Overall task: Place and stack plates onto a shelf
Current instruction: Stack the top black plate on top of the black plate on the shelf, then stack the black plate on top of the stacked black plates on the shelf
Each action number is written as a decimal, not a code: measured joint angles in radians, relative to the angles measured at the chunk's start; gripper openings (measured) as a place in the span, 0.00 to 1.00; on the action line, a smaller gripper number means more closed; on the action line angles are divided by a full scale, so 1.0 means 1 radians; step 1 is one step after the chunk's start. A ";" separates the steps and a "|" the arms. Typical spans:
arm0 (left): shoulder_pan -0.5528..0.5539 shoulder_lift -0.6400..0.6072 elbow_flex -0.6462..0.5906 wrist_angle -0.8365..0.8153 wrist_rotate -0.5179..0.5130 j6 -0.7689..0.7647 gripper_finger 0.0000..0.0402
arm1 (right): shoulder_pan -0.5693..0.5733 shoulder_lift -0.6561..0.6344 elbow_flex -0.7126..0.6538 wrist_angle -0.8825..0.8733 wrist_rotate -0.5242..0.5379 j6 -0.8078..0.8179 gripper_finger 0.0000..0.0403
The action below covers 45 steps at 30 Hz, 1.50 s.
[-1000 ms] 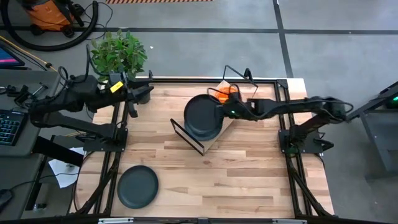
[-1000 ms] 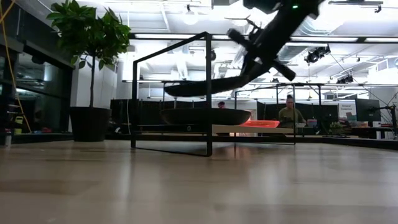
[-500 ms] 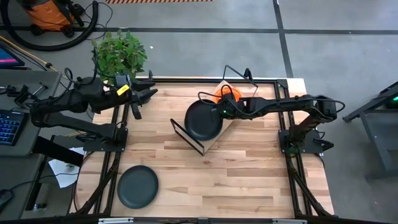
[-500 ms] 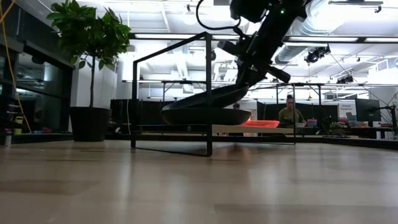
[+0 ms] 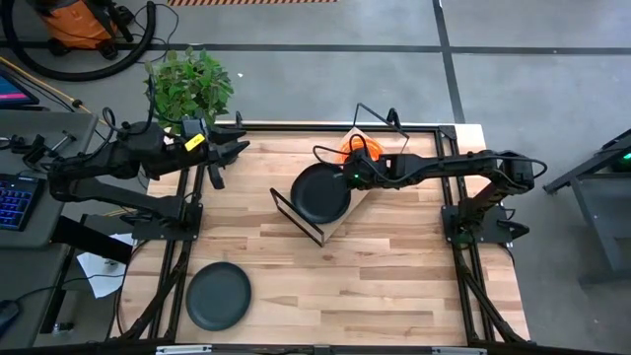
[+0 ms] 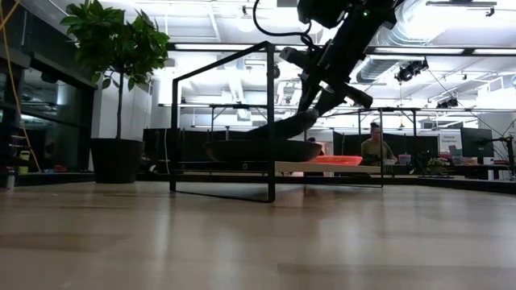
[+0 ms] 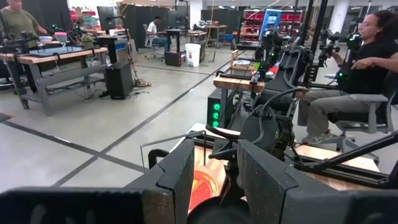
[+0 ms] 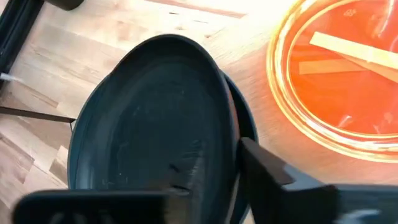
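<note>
On the shelf (image 5: 343, 217), a light board in a black wire frame, one dark grey plate (image 6: 262, 151) lies flat beside the orange plates (image 5: 357, 150), also in the right wrist view (image 8: 336, 81). My right gripper (image 5: 347, 179) is opening on a second dark grey plate (image 5: 320, 192) above the first. A third dark grey plate (image 5: 218, 295) lies flat on the table near its near left corner. My left gripper (image 5: 232, 151) hovers open over the table's far left edge. My right gripper is letting go of the upper grey plate's rim (image 8: 231, 146) on the side toward the orange plates, one finger (image 8: 261, 165) outside the rim. It comes slanting down from the table's right. The plate (image 6: 282, 127) is tilted, its far low edge on the plate beneath.
A potted plant (image 5: 187, 84) stands beyond the table's far left corner, its dark pot (image 6: 117, 159) showing in the low view. The shelf's black wire frame (image 6: 270, 121) rises around the plates. Bare tabletop (image 5: 375, 286) spreads toward the near edge.
My right gripper has come down and toward the table's left, bringing the grey plate from above the shelf down onto the plate lying there, where it now leans tilted. My left gripper has shifted a little toward the table's right.
</note>
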<state>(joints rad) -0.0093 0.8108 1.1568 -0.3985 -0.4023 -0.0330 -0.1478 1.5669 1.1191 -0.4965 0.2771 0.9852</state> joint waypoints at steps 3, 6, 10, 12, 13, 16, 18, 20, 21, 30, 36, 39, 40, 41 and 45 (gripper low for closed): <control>0.000 0.000 0.000 0.000 0.000 0.000 0.29 | -0.005 0.000 0.000 0.000 -0.020 -0.001 0.32; 0.000 0.000 0.000 0.000 0.000 0.000 0.29 | -0.014 -0.005 0.000 -0.001 -0.042 -0.036 0.42; 0.000 0.000 0.000 0.000 0.000 0.001 0.29 | -0.040 -0.038 0.000 -0.022 -0.092 -0.113 0.51; 0.000 0.000 0.000 0.000 0.000 0.001 0.29 | -0.053 -0.070 0.000 -0.067 -0.104 -0.150 0.54; 0.000 0.000 0.000 0.000 0.000 0.000 0.29 | -0.058 -0.091 0.000 -0.097 -0.110 -0.162 0.55; 0.000 0.000 0.000 -0.002 0.000 0.000 0.29 | -0.066 -0.155 0.000 -0.205 -0.111 -0.214 0.57; 0.000 0.001 0.000 -0.009 0.002 -0.002 0.29 | -0.060 -0.201 -0.002 -0.289 -0.113 -0.248 0.57; 0.001 0.003 0.001 -0.018 0.025 -0.015 0.29 | -0.044 -0.248 -0.016 -0.354 -0.110 -0.261 0.58; 0.001 0.003 0.001 -0.020 0.055 -0.016 0.29 | -0.035 -0.274 -0.035 -0.377 -0.106 -0.261 0.58; -0.029 -0.009 -0.271 0.365 0.237 -0.119 0.29 | 0.086 -0.598 -0.419 -0.112 -0.160 -0.041 0.58; -0.045 0.022 -0.581 0.789 0.234 -0.306 0.29 | 0.150 -0.746 -0.592 0.409 -0.109 -0.011 0.58; -0.045 0.030 -0.653 0.874 0.232 -0.369 0.29 | 0.159 -0.764 -0.604 0.517 -0.062 -0.085 0.58; -0.045 0.030 -0.663 0.875 0.232 -0.375 0.29 | 0.162 -0.765 -0.603 0.531 -0.050 -0.121 0.58; -0.045 0.030 -0.670 0.875 0.232 -0.375 0.29 | 0.163 -0.765 -0.599 0.537 -0.039 -0.157 0.58; -0.045 0.028 -0.673 0.871 0.232 -0.349 0.29 | 0.163 -0.764 -0.592 0.577 -0.027 -0.273 0.58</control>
<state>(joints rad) -0.0541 0.8387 0.4843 0.4730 -0.1703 -0.3816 0.0154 0.8028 0.5274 0.0802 0.2505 0.7119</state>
